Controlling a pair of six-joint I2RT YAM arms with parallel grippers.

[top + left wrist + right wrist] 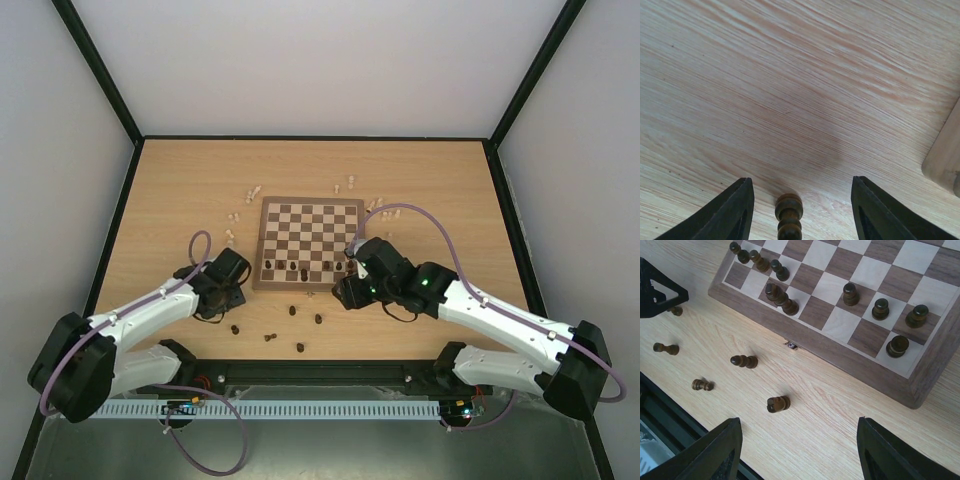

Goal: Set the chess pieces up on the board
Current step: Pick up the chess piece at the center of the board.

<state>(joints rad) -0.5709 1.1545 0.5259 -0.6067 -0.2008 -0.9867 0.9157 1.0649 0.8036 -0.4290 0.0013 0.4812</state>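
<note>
The board point(308, 243) lies mid-table, with several dark chess pieces point(850, 294) standing or lying on its near rows. More dark pieces point(300, 347) lie on the table in front of it, and pale pieces point(253, 191) are scattered behind and beside it. My left gripper point(222, 296) is open, low over the table left of the board; a dark piece point(789, 217) lies between its fingers, untouched. My right gripper point(346, 292) is open and empty above the table by the board's near right corner. A dark piece point(778, 403) stands ahead of it.
The board's corner point(944, 159) shows at the right of the left wrist view. Other dark pieces point(744, 361) are left of the right gripper, near the left gripper point(655, 290). A small metal latch point(791, 345) is on the board's near edge. The table's front edge is close behind both grippers.
</note>
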